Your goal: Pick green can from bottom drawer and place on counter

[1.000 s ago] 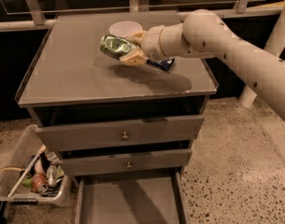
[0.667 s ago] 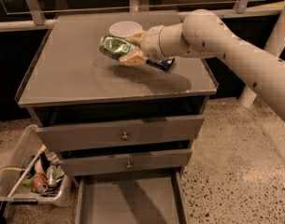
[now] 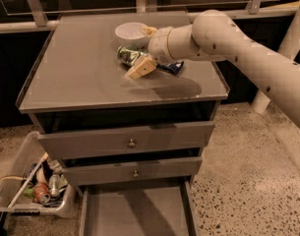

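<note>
The green can (image 3: 128, 54) lies on its side on the counter (image 3: 75, 68), just in front of a white bowl (image 3: 130, 33). My gripper (image 3: 138, 52) is over the counter at the can's right end. Its two tan fingers (image 3: 141, 67) are spread apart on either side of the can, and it looks open. The bottom drawer (image 3: 135, 210) is pulled out below, and its grey floor shows nothing in it.
A blue packet (image 3: 172, 68) lies on the counter under my wrist. Two knobbed grey drawers (image 3: 131, 142) are closed above the open one. A clear bin (image 3: 34, 191) with cans and rubbish stands on the floor at the left. A rail runs behind the counter.
The can has come down from my raised grip onto the counter by the bowl. My fingers have spread apart around it.
</note>
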You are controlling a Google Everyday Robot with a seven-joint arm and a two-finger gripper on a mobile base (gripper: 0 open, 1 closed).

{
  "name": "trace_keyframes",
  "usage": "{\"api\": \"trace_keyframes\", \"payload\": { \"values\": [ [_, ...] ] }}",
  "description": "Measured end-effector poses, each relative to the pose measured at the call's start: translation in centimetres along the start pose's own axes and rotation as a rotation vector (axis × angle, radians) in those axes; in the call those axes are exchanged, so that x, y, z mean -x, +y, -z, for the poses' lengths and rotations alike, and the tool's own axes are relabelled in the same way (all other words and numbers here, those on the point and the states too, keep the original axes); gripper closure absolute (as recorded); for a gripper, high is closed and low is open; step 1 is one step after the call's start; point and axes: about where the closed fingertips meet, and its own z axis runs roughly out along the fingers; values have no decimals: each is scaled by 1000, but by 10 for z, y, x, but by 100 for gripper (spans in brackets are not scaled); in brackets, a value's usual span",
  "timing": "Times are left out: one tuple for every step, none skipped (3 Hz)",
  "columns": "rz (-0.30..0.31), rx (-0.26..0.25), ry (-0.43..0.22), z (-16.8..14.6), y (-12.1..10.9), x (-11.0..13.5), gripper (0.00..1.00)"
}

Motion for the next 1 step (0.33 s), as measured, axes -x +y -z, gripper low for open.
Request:
{"api": "trace_keyframes", "payload": {
  "values": [
    [0, 0, 0, 0, 0, 0, 0]
  ]
}}
